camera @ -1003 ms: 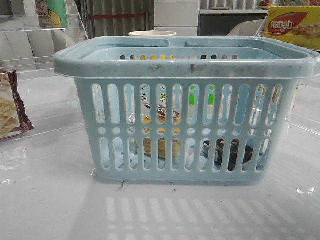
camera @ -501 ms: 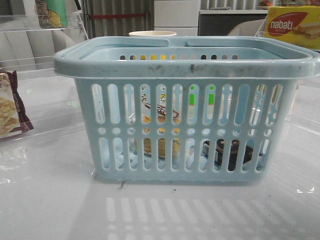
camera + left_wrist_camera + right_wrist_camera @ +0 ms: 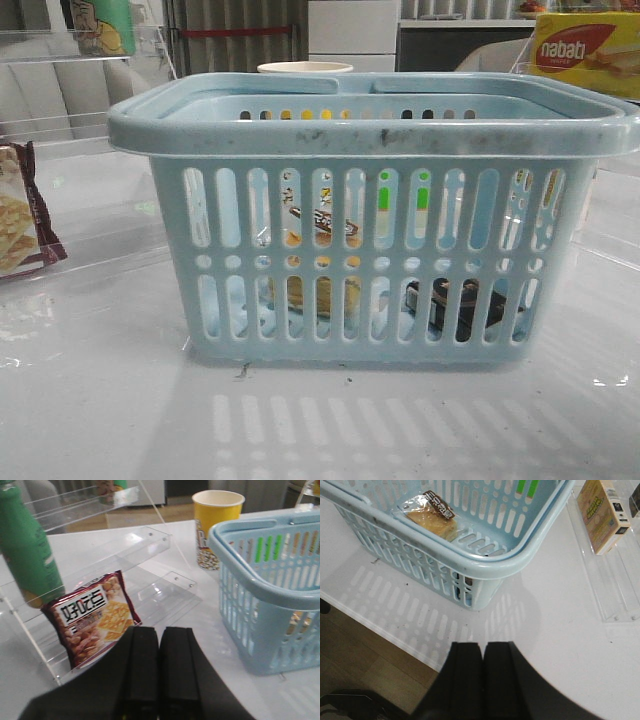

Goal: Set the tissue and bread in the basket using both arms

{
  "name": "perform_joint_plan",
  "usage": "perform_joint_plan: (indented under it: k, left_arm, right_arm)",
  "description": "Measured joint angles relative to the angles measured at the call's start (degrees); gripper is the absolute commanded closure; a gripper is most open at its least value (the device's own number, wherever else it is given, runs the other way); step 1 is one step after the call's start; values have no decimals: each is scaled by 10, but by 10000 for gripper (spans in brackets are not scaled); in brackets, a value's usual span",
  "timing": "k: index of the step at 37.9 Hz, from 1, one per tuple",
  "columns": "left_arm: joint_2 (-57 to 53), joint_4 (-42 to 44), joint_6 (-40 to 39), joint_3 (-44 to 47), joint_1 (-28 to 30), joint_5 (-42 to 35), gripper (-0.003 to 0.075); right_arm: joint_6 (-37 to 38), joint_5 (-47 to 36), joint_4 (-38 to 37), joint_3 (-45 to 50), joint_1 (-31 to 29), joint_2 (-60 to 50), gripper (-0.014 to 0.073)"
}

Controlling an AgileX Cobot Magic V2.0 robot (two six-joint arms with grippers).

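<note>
The light-blue basket (image 3: 370, 130) stands in the middle of the table. Through its slots I see the bread (image 3: 318, 290) on the basket floor at the left and the dark tissue pack (image 3: 462, 305) at the right. The right wrist view shows the bread (image 3: 431, 516) lying inside the basket (image 3: 520, 562); the tissue shows only as a dark patch (image 3: 467, 583) through the slots there. My left gripper (image 3: 159, 630) is shut and empty, off the basket's (image 3: 260, 587) left side. My right gripper (image 3: 482, 646) is shut and empty over the table's front edge, to the right of the basket.
A maroon-edged snack bag (image 3: 95, 617) leans in a clear acrylic rack (image 3: 150, 565) at the left, with a green bottle (image 3: 27, 550) above it. A yellow paper cup (image 3: 216, 525) stands behind the basket. A yellow box (image 3: 601, 511) rests on another clear rack at the right.
</note>
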Motion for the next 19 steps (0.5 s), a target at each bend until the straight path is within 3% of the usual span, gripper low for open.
perform_joint_plan:
  k: [11, 19]
  left_arm:
    - [-91, -50, 0, 152, 99, -108, 629]
    - [-100, -60, 0, 226, 132, -206, 629]
  right_arm:
    - [0, 0, 0, 0, 0, 0, 540]
    - [0, 0, 0, 0, 0, 0, 540]
